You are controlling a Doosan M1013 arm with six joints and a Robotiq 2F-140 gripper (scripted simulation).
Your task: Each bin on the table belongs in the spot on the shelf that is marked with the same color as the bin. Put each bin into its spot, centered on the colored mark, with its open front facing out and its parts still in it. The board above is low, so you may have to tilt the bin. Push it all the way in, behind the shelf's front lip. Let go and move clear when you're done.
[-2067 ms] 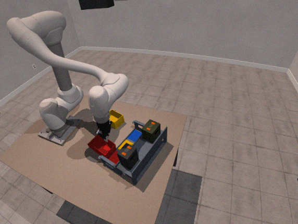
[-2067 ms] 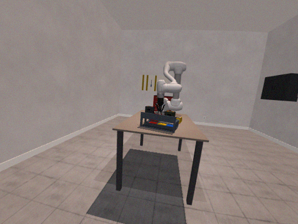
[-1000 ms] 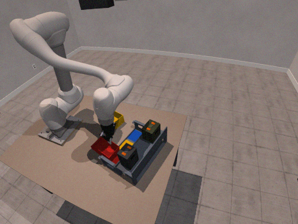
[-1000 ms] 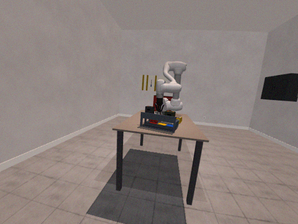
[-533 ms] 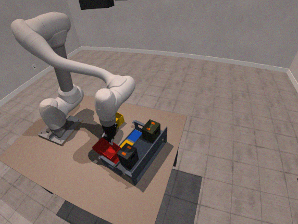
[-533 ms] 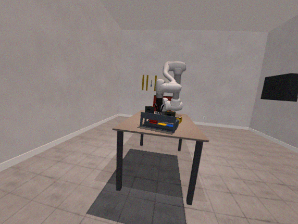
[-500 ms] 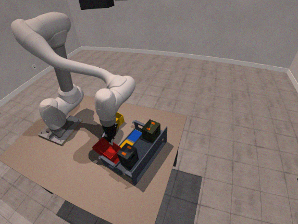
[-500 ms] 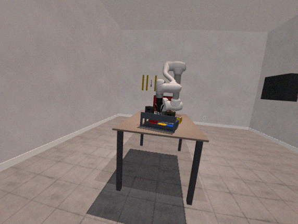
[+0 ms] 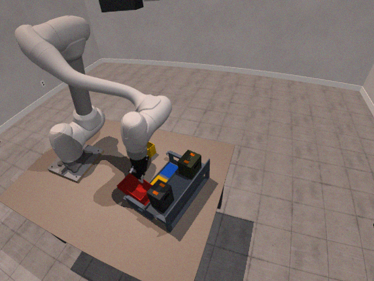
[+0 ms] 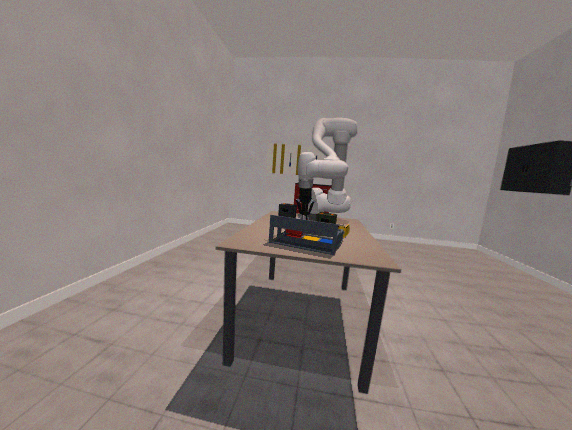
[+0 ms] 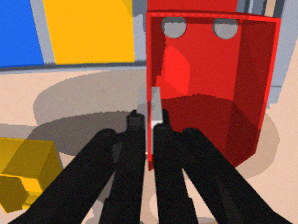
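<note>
So the gripper (image 9: 141,180) (image 10: 304,217) (image 11: 149,100) is clamped on one side wall of the red bin (image 9: 132,187) (image 11: 210,65), which sits at the shelf's (image 9: 187,193) (image 10: 305,225) front, red mark side. In the wrist view, the yellow bin's (image 9: 151,150) (image 10: 344,230) (image 11: 30,157) down around 8 o'clock.

The gripper (image 9: 138,176) (image 10: 305,215) (image 11: 149,100), shut on 1 side wall of the red bin (image 9: 132,187) (image 10: 294,233) (image 11: 212,75), has shifted toward the shelf (image 9: 188,195) (image 10: 305,225) (image 11: 100,67) over the last 2.1 seconds. The bin has travelled with it and now overlaps more of the shelf's front in the top view, though its exact depth there is hard to judge. The arm (image 9: 134,131) (image 10: 325,170) has swung the same way, hiding more of the yellow bin (image 9: 151,150) (image 10: 344,230) (image 11: 40,155).
</note>
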